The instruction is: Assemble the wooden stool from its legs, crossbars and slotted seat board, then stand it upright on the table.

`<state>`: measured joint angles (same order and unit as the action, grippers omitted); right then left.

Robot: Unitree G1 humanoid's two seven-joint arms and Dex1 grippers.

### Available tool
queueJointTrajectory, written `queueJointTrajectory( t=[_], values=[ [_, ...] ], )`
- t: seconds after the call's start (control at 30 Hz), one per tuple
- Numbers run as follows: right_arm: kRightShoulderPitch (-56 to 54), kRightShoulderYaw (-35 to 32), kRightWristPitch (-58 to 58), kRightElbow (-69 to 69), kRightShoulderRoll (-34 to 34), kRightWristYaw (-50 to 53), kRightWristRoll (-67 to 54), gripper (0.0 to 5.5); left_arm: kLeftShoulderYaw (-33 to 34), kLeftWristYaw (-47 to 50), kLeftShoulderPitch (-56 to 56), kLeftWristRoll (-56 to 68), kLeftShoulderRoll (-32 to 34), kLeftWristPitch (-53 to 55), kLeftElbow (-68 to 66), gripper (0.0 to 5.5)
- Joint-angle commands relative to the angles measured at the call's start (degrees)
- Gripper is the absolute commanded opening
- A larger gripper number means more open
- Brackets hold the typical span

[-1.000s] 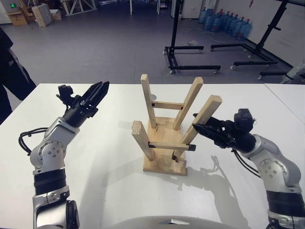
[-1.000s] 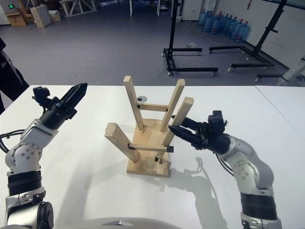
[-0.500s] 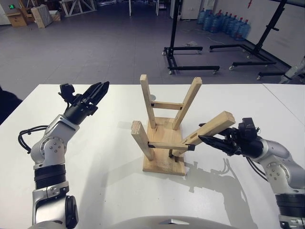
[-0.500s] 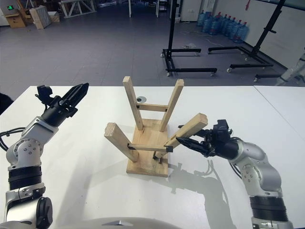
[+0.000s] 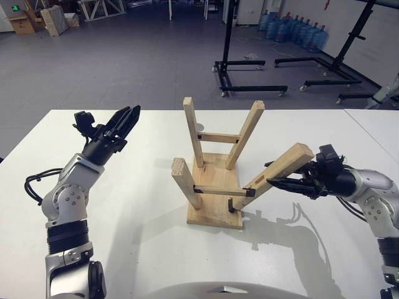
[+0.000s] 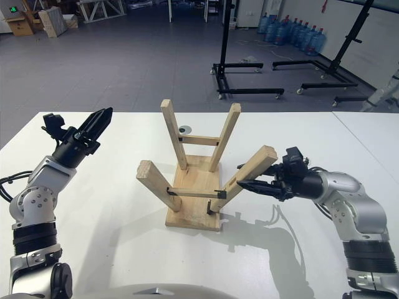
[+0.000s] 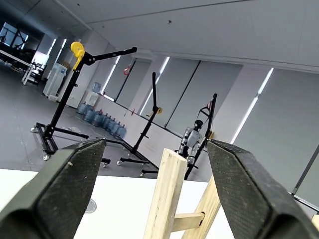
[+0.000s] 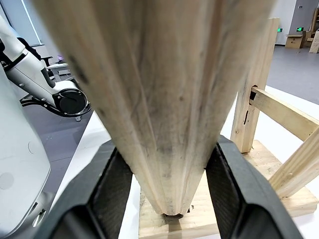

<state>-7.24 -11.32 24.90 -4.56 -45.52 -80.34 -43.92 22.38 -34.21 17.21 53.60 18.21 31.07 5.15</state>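
Note:
The wooden stool lies upside down mid-table on its seat board (image 5: pixel 212 215). Two rear legs (image 5: pixel 193 131) stand upright, joined by a crossbar (image 5: pixel 219 137). A front leg (image 5: pixel 185 182) leans left and carries the front crossbar (image 5: pixel 218 190). The fourth leg (image 5: pixel 283 163) tilts far out to the right, its foot by the board's corner. My right gripper (image 5: pixel 274 182) is shut on that leg; its fingers (image 8: pixel 112 194) press both sides of it. My left gripper (image 5: pixel 128 117) hangs open above the table, left of the stool, fingers (image 7: pixel 55 194) wide apart.
The white table (image 5: pixel 124 237) has free room left and in front of the stool. A small dark disc (image 6: pixel 182 130) lies behind the stool. A second table (image 5: pixel 380 124) adjoins at the right. Black wheeled stands (image 5: pixel 249 68) are on the floor beyond.
My right gripper has drawn back to the right with the fourth leg, which went from steeply raised to leaning low outward. The left arm has hardly moved.

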Motion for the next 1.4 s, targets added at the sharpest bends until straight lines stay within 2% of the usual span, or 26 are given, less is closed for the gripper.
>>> queueJointTrajectory(
  t=[0.03, 0.37, 0.63, 1.0, 1.4],
  values=[
    [-2.31, 0.74, -0.68, 0.76, -2.14, -1.61, 2.10, 2.04, -0.41, 1.17, -1.84, 0.67, -1.38, -0.21, 2.56, 3.67],
    [-6.19, 6.33, -7.04, 4.72, -3.03, -6.71, 8.74, 2.04, -0.80, 1.81, -3.31, 0.50, -3.01, -0.82, 3.33, 3.67],
    [-5.84, 7.43, -6.59, 3.52, -2.97, -5.14, 9.63, 2.04, -0.87, 1.63, -3.96, 0.41, -2.86, -0.83, 3.46, 3.67],
    [-0.51, 8.57, -5.98, -5.85, -3.32, 0.64, 11.12, 2.04, -0.52, 1.50, -3.88, 1.12, -2.32, -1.43, 4.07, 3.67],
    [1.70, 9.19, -16.54, -3.30, -0.89, 0.80, 13.71, 2.04, -1.44, 1.76, -4.69, 1.26, -2.60, -1.12, 5.07, 3.67]
  ],
)
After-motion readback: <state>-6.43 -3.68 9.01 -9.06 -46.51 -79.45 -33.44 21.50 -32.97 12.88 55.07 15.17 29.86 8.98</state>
